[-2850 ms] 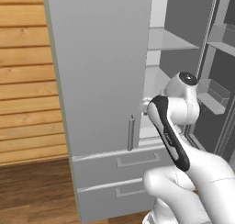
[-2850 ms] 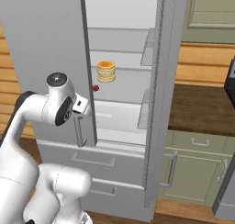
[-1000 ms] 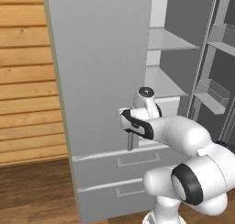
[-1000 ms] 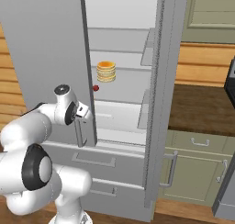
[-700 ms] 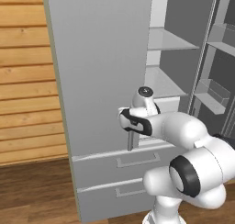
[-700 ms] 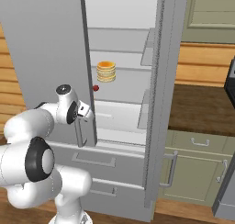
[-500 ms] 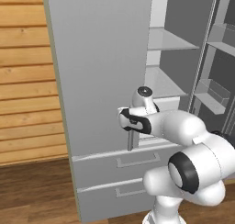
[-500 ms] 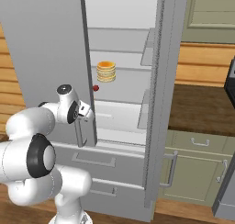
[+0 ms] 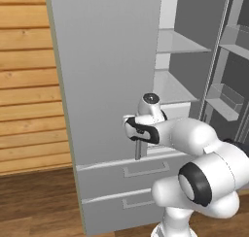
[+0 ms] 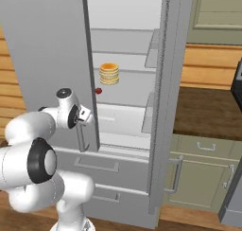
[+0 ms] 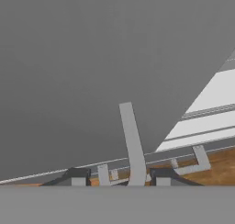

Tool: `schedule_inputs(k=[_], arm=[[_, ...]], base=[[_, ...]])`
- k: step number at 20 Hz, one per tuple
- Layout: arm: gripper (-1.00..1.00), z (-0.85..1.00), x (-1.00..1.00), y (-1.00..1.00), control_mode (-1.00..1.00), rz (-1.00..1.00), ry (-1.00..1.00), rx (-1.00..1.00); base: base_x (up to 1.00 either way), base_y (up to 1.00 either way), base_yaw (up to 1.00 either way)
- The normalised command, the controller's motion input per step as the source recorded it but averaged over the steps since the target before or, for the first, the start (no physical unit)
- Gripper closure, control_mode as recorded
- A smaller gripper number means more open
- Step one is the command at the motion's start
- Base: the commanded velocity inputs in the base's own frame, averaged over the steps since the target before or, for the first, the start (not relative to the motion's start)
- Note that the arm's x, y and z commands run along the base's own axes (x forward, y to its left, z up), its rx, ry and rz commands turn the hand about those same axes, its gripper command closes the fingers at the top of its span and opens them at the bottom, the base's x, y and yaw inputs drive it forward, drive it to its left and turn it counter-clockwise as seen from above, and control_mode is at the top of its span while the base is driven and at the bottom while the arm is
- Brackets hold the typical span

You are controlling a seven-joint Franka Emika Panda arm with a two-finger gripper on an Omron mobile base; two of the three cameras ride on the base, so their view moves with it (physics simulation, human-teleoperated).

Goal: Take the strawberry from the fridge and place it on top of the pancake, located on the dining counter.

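Standing tallest: fridge (image 10: 47,59), light grey, two doors over two drawers; right door swung open, left door shut or nearly so, white shelves showing between.

Room: wooden plank wall (image 9: 24,80) to the left, wood floor (image 9: 34,202) below, sage-green cabinets (image 10: 203,173) to the right under a dark top.

Arm: white, reaching to the left door's lower edge. Claw (image 11: 120,175) open around the door's bar handle (image 11: 132,142), the handle running up between the two finger tips in the hand view; in the left base view the claw (image 9: 135,129) sits at the handle (image 9: 138,151).

Shelf contents: orange-topped pancake stack (image 10: 109,74), no plate; strawberry (image 10: 98,90), tiny, dark red, on the same shelf, just beside the stack and nearer the left door.

Progress, as judged: early. Handle not yet gripped; left door likely to be pulled wider for access. Strawberry untouched; picking it, carrying it to the dining worktop and setting it on the plated pancake all remain.
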Motion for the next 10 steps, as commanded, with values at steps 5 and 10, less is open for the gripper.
schedule_inputs(k=[5, 10], arm=[[1.00, -0.01, -0.40, 0.17, -1.00, -0.13, 0.00, 0.00], [1.00, -0.09, -0.54, 0.22, -1.00, -0.22, 0.00, 0.00]], base=[[0.00, 0.00, 0.00], [0.00, 0.00, 0.00]])
